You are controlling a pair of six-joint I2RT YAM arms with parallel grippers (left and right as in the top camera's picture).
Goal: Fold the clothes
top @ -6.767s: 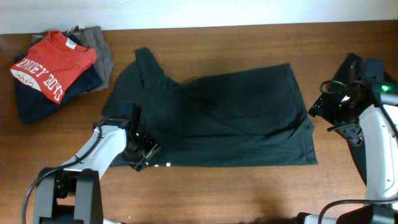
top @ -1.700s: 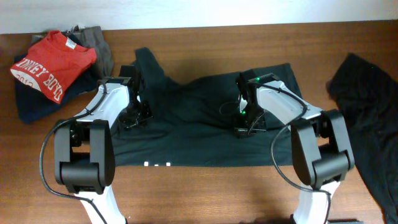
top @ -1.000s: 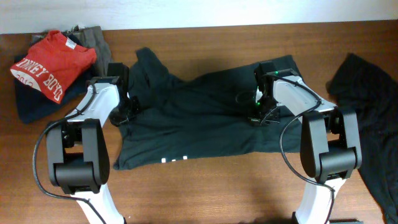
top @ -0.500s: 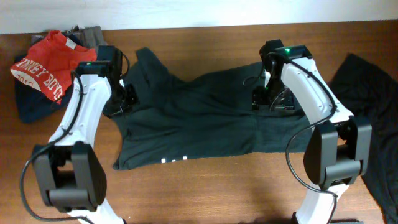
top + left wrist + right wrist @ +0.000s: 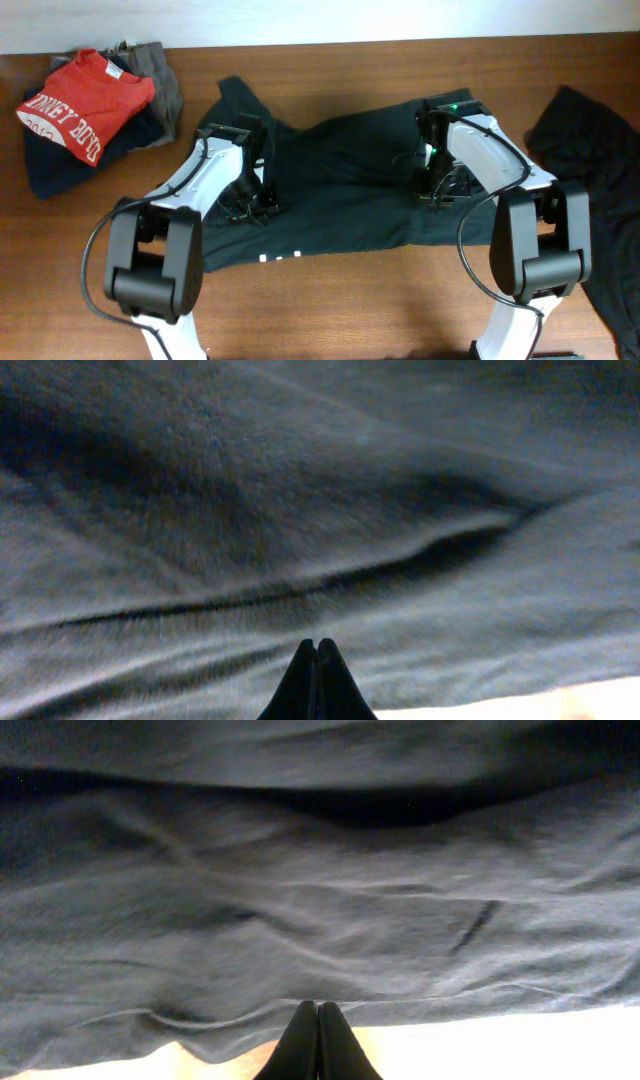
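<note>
Found crumpled black fabric T-shirt (image 5: 340, 185) lying crosswise beneath left gripper (image 5: 250, 208) and right gripper (image 5: 437, 192), both clenched, apparently empty.

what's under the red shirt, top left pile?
The red shirt lies on a navy garment, whose edges stick out around its lower side. A grey garment pokes out behind. Anything else beneath the red shirt is covered.

Before me the black T-shirt (image 5: 340, 190) lies rumpled across the middle of the surface (image 5: 380, 300); red-topped pile (image 5: 80, 110) far left corner, dark garment (image 5: 590, 170) right edge.
</note>
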